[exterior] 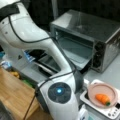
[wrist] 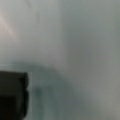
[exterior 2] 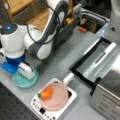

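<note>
Bare grey table (exterior 2: pixel 62 57) lies open between the teal plate (exterior 2: pixel 25 80) at left and the oven's lowered door (exterior 2: pixel 96 62) at right, while the pink pan (exterior 2: pixel 56 96) blocks the near side.

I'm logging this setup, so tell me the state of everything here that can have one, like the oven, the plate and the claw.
Silver toaster oven: door open, folded down flat, inside bare.
Pink round pan: on the white induction cooker, holding the carrot.
Orange toy carrot: lying on its side on the pink pan.
White induction cooker: loaded with the pan.
Teal round plate: flat on the grey table, under the claw.
Claw: low over the teal plate.
</note>
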